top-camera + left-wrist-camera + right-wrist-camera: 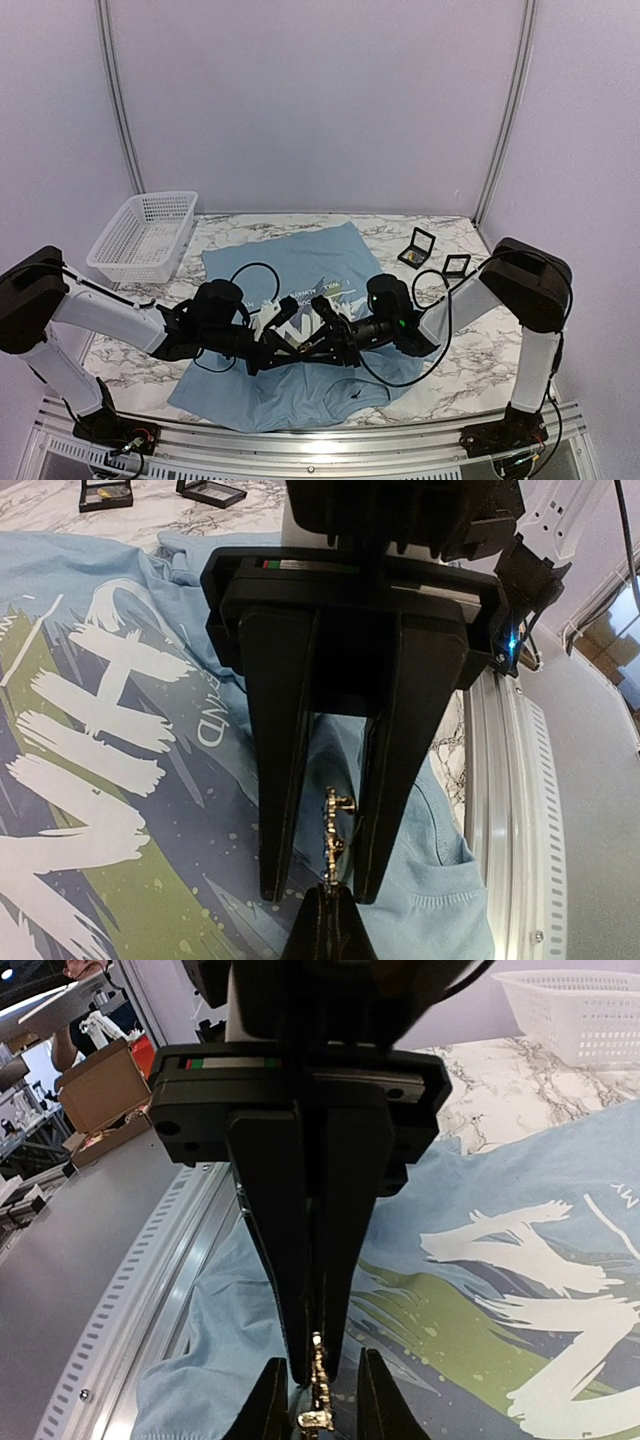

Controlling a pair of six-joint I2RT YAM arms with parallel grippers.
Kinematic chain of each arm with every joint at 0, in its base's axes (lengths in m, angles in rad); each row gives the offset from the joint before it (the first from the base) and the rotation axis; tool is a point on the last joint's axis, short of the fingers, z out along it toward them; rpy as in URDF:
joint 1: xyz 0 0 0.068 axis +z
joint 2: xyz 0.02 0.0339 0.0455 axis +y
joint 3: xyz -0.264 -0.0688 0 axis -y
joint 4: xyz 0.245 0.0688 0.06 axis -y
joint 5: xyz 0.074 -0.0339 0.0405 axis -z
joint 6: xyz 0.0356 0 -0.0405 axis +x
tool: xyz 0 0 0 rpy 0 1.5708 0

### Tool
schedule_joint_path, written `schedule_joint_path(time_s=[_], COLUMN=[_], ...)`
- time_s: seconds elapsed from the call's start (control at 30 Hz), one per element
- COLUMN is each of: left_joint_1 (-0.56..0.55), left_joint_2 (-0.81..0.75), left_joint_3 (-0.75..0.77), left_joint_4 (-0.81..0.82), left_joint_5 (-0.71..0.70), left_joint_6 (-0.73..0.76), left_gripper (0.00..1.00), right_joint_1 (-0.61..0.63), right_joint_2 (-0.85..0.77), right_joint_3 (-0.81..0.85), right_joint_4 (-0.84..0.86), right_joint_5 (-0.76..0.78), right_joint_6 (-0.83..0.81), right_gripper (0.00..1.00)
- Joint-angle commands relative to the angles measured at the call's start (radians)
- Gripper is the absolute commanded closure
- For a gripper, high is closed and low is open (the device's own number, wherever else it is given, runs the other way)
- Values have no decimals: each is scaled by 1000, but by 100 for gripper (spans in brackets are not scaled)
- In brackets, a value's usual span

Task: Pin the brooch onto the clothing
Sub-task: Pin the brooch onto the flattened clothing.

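The brooch (338, 830) is standing on edge, a thin gold strip from where I am looking. It is hanging just above the T-shirt (300, 255) at the near middle of the table (470, 350). It is sitting between the two fingers of my left gripper (325, 885), which is reaching in from the left and clenching on it. A slit of blue cloth is showing between my right gripper's fingers above the brooch, and the brooch is lying closer to one finger than to the other.

My right gripper (318, 1365) is reaching in from the right, tip to tip with the left one. Its fingers are standing part open, with the end of the brooch nearest them lying in the clear gap between their tips. I cannot tell whether they are pressing on it or only flanking it.

Under both grippers the T-shirt is lying spread out, blue with white lettering and green and dark strokes. The brooch is hanging over the near part of that print. From above, my two black grippers and wrists are crowding over the spot and hiding the brooch almost altogether.

Two small square black cases (417, 246) are lying on the marble at the far right, well apart from my fingers. The white mesh basket (145, 235) is standing at the far left, off the shirt. A metal rail (300, 440) is running along the near edge.
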Motion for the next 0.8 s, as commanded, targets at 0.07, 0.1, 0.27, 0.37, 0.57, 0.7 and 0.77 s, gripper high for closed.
schedule_joint_path(time_s=[0.07, 0.1, 0.27, 0.37, 0.57, 0.7, 0.77], left_joint_1=[-6, -6, -6, -6, -6, -6, -6], left_joint_2=[-56, -60, -55, -57, -52, -52, -53], left_joint_3=[-31, -32, -34, -39, -41, -39, -38], left_joint_4=[68, 74, 84, 91, 94, 95, 94], left_joint_5=[-3, -5, -9, -14, -14, -7, -6], left_joint_6=[13, 14, 11, 4, 1, 3, 6], left_gripper=[100, 100, 100, 100, 100, 100, 100], right_joint_1=[-37, -36, -37, -37, -33, -21, -17], right_joint_2=[23, 25, 6, -10, -52, -35, -18], right_joint_3=[-6, -9, -30, -51, -109, -76, -47], right_joint_4=[139, 140, 158, 161, 151, 79, 67], right_joint_5=[-36, -36, -58, -64, -39, -4, -2], right_joint_6=[136, 137, 113, 92, 18, -31, -24], right_gripper=[82, 80, 58, 38, 27, 30, 38])
